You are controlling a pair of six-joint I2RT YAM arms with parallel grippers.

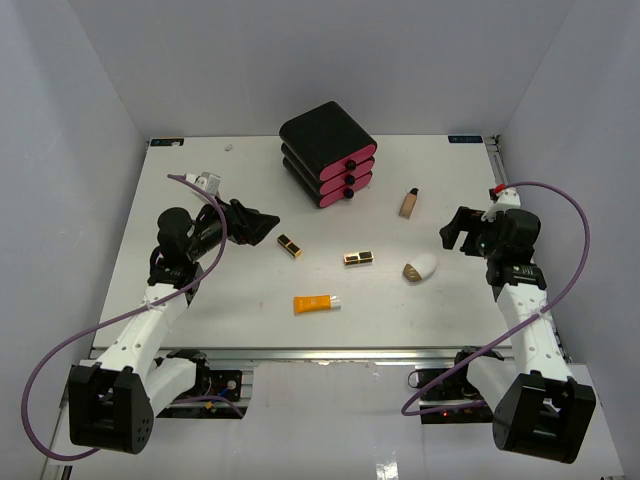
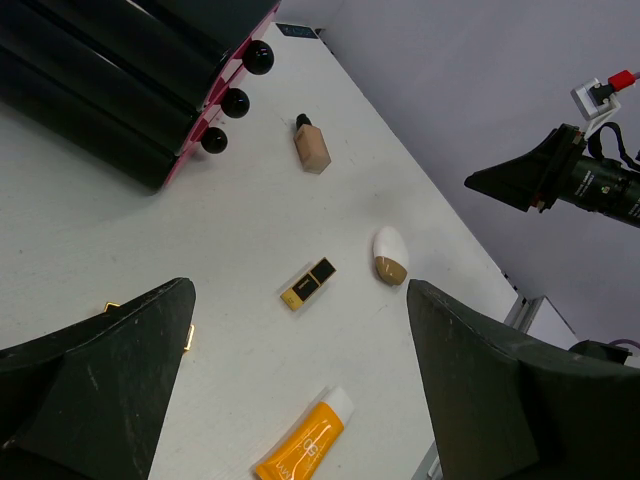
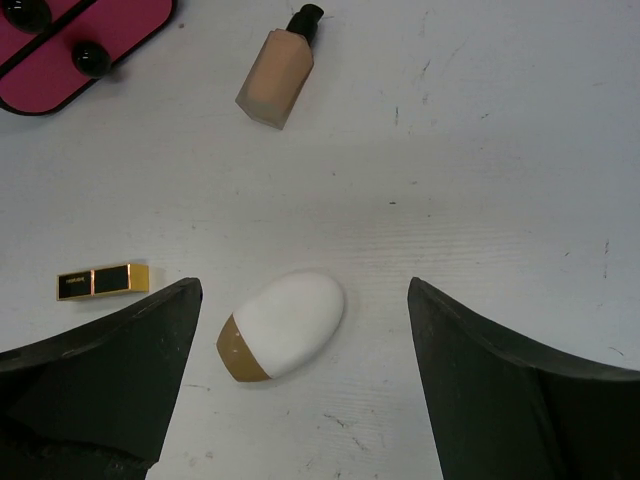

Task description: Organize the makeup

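Top view, layout: five cosmetics are seen lying loose on the bench [image 1: 200, 300], in front of the drawer box [image 1: 328, 152], whose pink fronts appear pushed in.
Top view, items: the left lipstick tube [image 1: 290, 245] and the middle lipstick tube [image 1: 359, 258] are laid flat, well apart. The orange tube [image 1: 315, 303] is placed nearest the arms. The tan bottle [image 1: 408, 204] is laid to the right of the box. The egg-shaped piece [image 1: 420, 267] is found near the middle lipstick tube, on its right.
Top view, arms: the left end effector [image 1: 262, 224] is held near the left lipstick tube and the right end effector [image 1: 450, 232] near the egg-shaped piece. No contact is seen.
Left wrist view: the jaws are spread wide and nothing is gripped. The middle lipstick tube is framed between them, and a gold corner is glimpsed at one finger's edge.
Right wrist view: the jaws are released and wide, with the egg-shaped piece framed between them, off-centre and apparently untouched.
Step in hand: an opening approach is judged, since nothing has been stowed.
Next move: the egg-shaped piece would need to be centred, then clasped across its narrow width. Slipping on its rounded shell is to be expected.
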